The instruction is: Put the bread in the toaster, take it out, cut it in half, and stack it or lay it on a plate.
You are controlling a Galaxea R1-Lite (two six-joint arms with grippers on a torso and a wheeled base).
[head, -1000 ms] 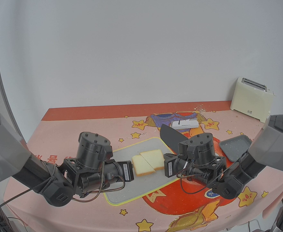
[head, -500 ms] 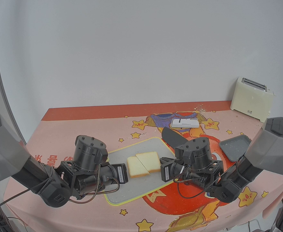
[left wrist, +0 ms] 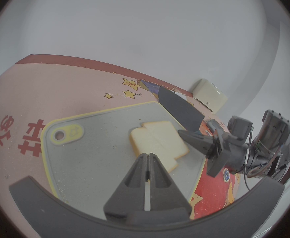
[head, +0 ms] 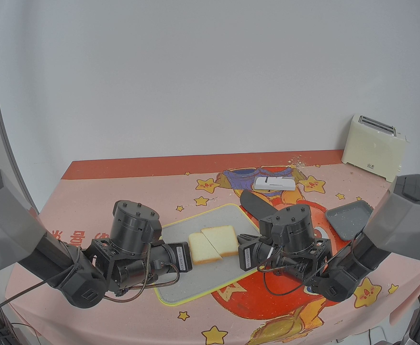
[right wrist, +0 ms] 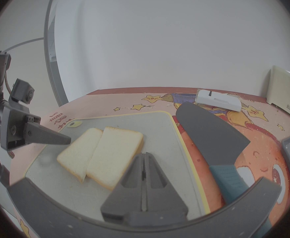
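Two pale bread halves (head: 204,248) (head: 222,239) lie side by side, slightly overlapping, on the grey cutting board (head: 198,279). My left gripper (head: 190,258) is low over the board on the left, shut, its tips (left wrist: 147,155) at the edge of the nearer half (left wrist: 144,142). On the bread's other side, my right gripper (head: 240,238) is also shut, its tips (right wrist: 143,155) at the edge of the other half (right wrist: 116,149). Neither holds anything. A dark-bladed knife (head: 257,203) with a teal handle (right wrist: 232,179) lies just right of the board.
The cream toaster (head: 373,148) stands at the back right corner. A grey rectangular plate (head: 349,219) lies behind my right arm. A small white box (head: 274,183) rests behind the knife. Bare tablecloth lies left of and behind the board.
Over the last second both grippers shifted left and toward the front edge, and the two bread halves slid slightly left on the board. In the last half second almost nothing moved.
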